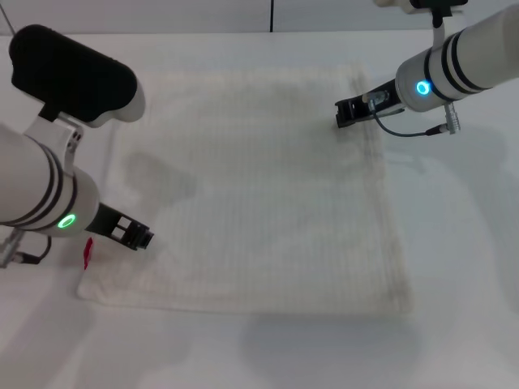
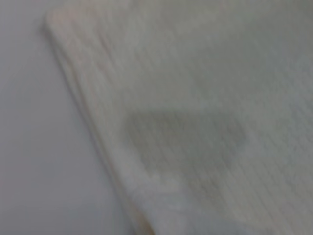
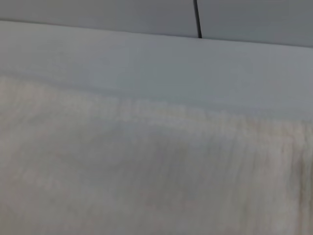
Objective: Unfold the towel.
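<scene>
The off-white towel (image 1: 259,194) lies spread flat on the white table, roughly square, with faint ribbed stripes. Its small pink-red tag (image 1: 87,253) sticks out at the near left edge. My left gripper (image 1: 136,235) hovers over the towel's near left part, close to the tag. My right gripper (image 1: 347,113) is at the towel's far right part, closed on the cloth. The left wrist view shows a towel edge (image 2: 88,117) with a shadow on the cloth. The right wrist view shows the towel's ribbed surface (image 3: 146,181) close up.
The white table (image 1: 462,243) runs around the towel on all sides. A wall with a dark vertical seam (image 3: 197,19) stands behind the table's far edge. My left arm's black-padded link (image 1: 69,69) hangs over the far left.
</scene>
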